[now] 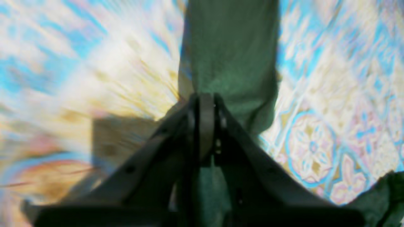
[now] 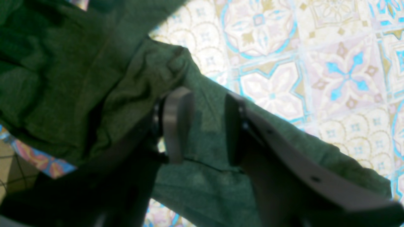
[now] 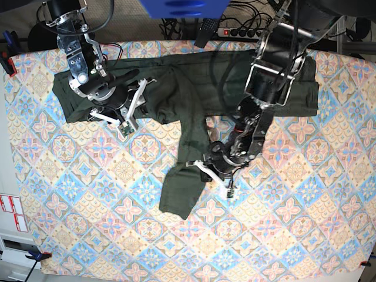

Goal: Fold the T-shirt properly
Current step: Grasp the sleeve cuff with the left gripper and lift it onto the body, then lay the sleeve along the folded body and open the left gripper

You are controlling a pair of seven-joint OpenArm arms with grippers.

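T-shirt (image 3: 194, 88): dark olive-green, long-sleeved, plain knit, no print. Spread across the upper half of the base view on the table (image 3: 88, 235), body running left to right near the top edge, one sleeve (image 3: 187, 176) hanging down toward the centre of the frame, cuff end lying lowest. Not yet folded; body rumpled at upper left, sleeve creased along its length.

Left fingers (image 1: 206, 104): clenched on the sleeve, a strip of green fabric pinched between them and stretching away toward the top of the left wrist view. Seen in the base view just right of the sleeve's lower part (image 3: 212, 166). Likely purpose of the hold: to carry the sleeve back over the body as a first fold.

Right fingers (image 2: 202, 123): parted, standing astride green cloth, nothing visibly pinched; contact with the fabric not certain. Placed at upper left of the base view (image 3: 124, 101) over the rumpled part of the body, probably to pin or gather that side.

Table covering: patterned tile print in blue, pink and cream.

Writing: white labels with red marks (image 3: 13, 212) at the lower left edge of the base view, too small to read. No brand or text on the garment.
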